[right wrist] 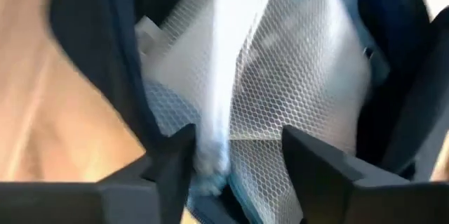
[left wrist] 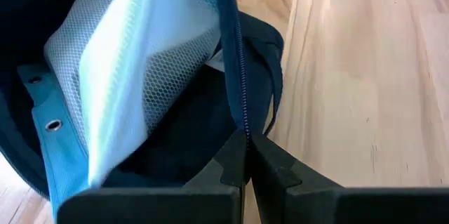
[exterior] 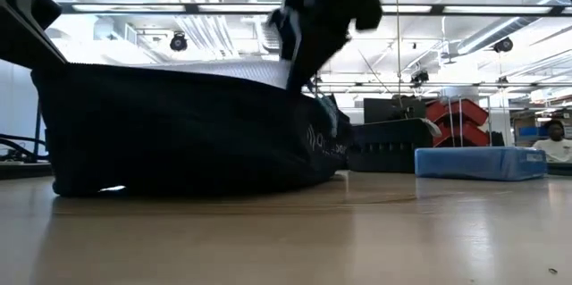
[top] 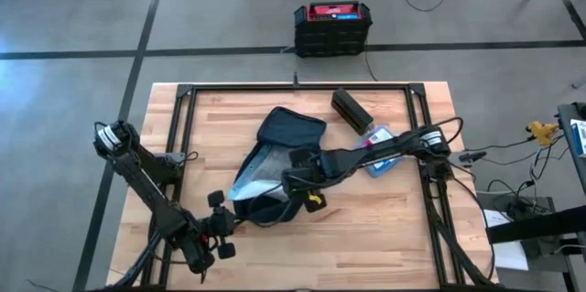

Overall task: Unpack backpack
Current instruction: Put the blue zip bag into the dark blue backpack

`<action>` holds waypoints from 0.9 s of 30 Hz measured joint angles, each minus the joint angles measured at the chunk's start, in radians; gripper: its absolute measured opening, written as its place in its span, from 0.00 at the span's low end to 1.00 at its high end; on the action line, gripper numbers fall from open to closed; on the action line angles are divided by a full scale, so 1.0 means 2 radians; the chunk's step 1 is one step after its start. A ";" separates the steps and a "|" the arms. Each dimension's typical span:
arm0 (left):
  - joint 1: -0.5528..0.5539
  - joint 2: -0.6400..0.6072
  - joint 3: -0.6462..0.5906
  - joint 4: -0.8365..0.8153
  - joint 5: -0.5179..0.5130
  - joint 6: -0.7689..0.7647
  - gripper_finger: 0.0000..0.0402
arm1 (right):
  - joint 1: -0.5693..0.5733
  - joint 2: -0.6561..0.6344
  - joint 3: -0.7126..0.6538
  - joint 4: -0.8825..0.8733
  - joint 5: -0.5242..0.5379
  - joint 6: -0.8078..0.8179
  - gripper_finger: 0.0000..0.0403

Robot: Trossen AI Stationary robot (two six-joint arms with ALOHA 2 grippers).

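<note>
The dark navy backpack (top: 275, 159) lies on the table's middle with its opening spread, showing light grey mesh lining (right wrist: 280, 76). In the low view its body (exterior: 179, 133) rests on the wood. My left gripper (left wrist: 247, 161) is at the backpack's near left edge (top: 231, 211), shut on the zipper rim. My right gripper (right wrist: 235, 161) reaches from the right into the opening (top: 295, 182). It is open, its fingers on either side of a pale fold of the lining. My left gripper pinches the backpack's zipper rim (left wrist: 243, 122) at the opening's near edge between its two fingers. It comes from the table's near left side, slanting down. The rim runs away from the fingertips, and the backpack's body stays on the table. My right gripper's fingers are down among the mesh lining, and I cannot tell whether they touch it.
A black oblong box (top: 352, 109) and a flat blue box (top: 378, 136) lie on the table right of the backpack, close under the right arm. A black crate with a red top (top: 331, 28) stands on the floor beyond the far edge. Bare wood shows near the front.
</note>
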 joint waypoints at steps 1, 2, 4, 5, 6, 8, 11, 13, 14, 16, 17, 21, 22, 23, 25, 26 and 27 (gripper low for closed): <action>0.000 0.002 0.000 0.001 0.000 0.000 0.00 | 0.005 -0.006 0.000 0.012 0.000 -0.002 0.56; 0.000 0.003 0.000 0.001 0.000 0.000 0.00 | 0.008 -0.008 0.000 0.026 -0.001 -0.003 0.59; 0.001 0.004 0.000 0.001 0.000 0.000 0.00 | 0.015 -0.009 0.000 0.063 -0.007 -0.004 0.62; 0.001 0.005 0.000 0.002 0.000 0.000 0.00 | 0.017 -0.009 0.000 0.080 -0.014 -0.006 0.64; 0.001 0.005 0.000 0.001 0.000 0.000 0.00 | 0.020 -0.009 0.000 0.100 -0.020 -0.005 0.65; 0.002 0.006 0.000 0.002 -0.001 0.001 0.00 | 0.022 -0.006 -0.006 0.160 -0.027 0.003 0.67; 0.002 0.006 -0.001 0.002 -0.001 0.001 0.00 | 0.025 0.003 -0.013 0.232 -0.024 0.021 0.66; 0.002 0.006 -0.001 0.005 -0.003 0.004 0.00 | 0.025 0.018 -0.014 0.271 -0.024 0.029 0.65; 0.002 0.006 -0.001 0.005 -0.003 0.004 0.00 | 0.025 0.028 -0.015 0.285 -0.023 0.032 0.63; 0.002 0.006 -0.001 0.005 -0.004 0.007 0.00 | 0.025 0.050 -0.016 0.314 -0.024 0.036 0.61; 0.002 0.006 -0.001 0.005 -0.004 0.010 0.00 | 0.025 0.061 -0.015 0.329 -0.024 0.038 0.59; 0.002 0.006 -0.001 0.006 -0.004 0.014 0.00 | 0.023 0.099 -0.005 0.367 -0.022 0.039 0.51; 0.002 0.006 -0.001 0.005 -0.004 0.014 0.00 | 0.022 0.105 -0.003 0.373 -0.015 0.039 0.49; 0.002 0.006 -0.001 0.005 -0.004 0.014 0.00 | 0.021 0.109 0.000 0.377 -0.004 0.039 0.46; 0.002 0.006 -0.001 0.005 -0.004 0.014 0.00 | 0.017 0.114 0.001 0.373 0.016 0.039 0.36; 0.001 0.006 -0.001 0.005 -0.004 0.014 0.00 | 0.015 0.114 0.001 0.364 0.019 0.039 0.29; 0.000 0.006 -0.001 0.005 -0.004 0.014 0.00 | 0.014 0.115 0.001 0.351 0.020 0.039 0.20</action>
